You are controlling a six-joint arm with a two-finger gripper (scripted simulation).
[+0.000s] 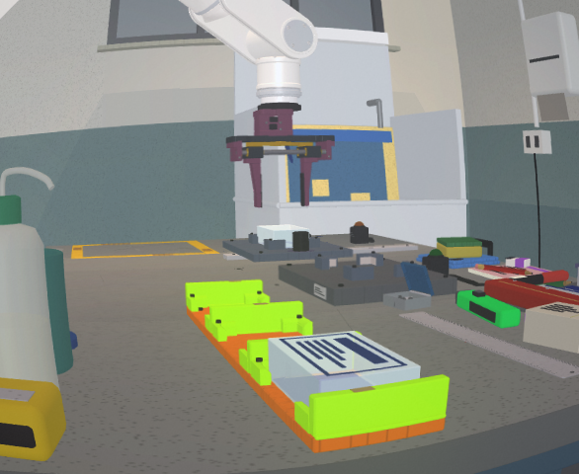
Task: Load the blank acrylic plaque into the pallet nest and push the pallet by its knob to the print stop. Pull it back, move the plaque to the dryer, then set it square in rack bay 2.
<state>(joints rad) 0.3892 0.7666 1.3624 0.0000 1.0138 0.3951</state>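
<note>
The blank acrylic plaque (pixel 281 234) is partly hidden behind the grey stops of its pallet (pixel 285 248) at the back of the table, and it sits in the nest beside a black knob (pixel 300 240). My gripper (pixel 280 203) hangs open and empty straight above the plaque. The orange rack (pixel 300 352) with lime-green dividers lies in front; its nearest bay holds a printed plaque (pixel 338 357), and the two bays behind it are empty. A dark grey fixture (pixel 354 280) lies between pallet and rack.
Behind the pallet stands a white cabinet (pixel 346 153) with a blue and yellow opening. A wash bottle (pixel 9 285) and a yellow device (pixel 14 418) stand at the left. Boxes, pens and a steel ruler (pixel 489 342) crowd the right. A yellow outlined zone (pixel 142 249) marks the far left.
</note>
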